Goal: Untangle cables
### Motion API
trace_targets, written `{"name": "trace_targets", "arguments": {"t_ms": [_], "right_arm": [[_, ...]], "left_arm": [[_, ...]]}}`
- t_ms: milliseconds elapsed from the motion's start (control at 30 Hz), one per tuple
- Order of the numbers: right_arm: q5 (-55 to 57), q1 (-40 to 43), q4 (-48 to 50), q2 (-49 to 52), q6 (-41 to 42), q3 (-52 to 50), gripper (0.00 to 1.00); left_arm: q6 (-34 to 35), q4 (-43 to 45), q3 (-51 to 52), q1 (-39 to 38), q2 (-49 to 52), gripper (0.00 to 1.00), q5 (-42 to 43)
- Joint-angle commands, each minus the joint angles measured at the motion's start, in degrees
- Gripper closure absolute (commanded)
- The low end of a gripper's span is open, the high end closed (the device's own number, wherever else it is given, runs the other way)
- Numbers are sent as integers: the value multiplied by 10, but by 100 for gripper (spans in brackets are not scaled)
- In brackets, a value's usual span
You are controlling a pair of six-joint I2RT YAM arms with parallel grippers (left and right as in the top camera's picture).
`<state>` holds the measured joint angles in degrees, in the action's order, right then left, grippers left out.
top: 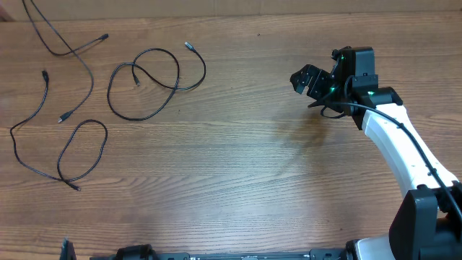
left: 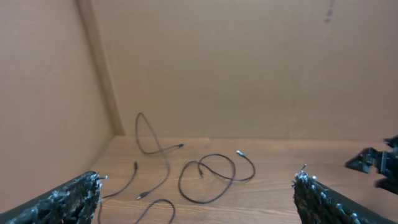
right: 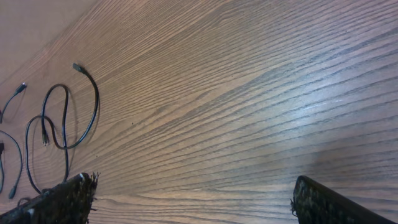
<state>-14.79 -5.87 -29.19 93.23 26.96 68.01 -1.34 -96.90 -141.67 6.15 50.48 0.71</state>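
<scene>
cables (top: 144, 83) on the table's (top: 253, 173) left (right gripper (top: 304, 79) well apart, opposite).

Several cables (top: 109, 92) lie on the left part of the table (top: 238, 166), one in a loop. The right gripper (top: 303, 83) is well apart from them, empty.

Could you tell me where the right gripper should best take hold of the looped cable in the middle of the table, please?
Take the looped cable just behind its far plug, on the right side. That stretch lies alone, clear of the crossing strands, and nearest the right gripper. I would come straight down, jaws across the cord.
</scene>
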Motion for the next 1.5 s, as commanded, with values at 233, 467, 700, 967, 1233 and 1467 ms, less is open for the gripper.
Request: {"name": "trace_targets", "arguments": {"t_ms": [233,467,700,967,1233,1467], "right_arm": [[2,0,3,-11,-5,0,0],[2,0,3,-11,-5,0,0],[2,0,3,-11,-5,0,0],[2,0,3,-11,-5,0,0],[2,0,3,-11,-5,0,0],[2,0,3,-11,-5,0,0]], "left_arm": [[22,1,135,-39,-188,0,55],[24,1,290,-40,-317,1,73],[35,10,428,-60,-398,0,79],[34,76,559,-68,-453,0,44],[30,124,675,-64,-503,0,21],[30,170,742,-58,-502,0,-2]]}}
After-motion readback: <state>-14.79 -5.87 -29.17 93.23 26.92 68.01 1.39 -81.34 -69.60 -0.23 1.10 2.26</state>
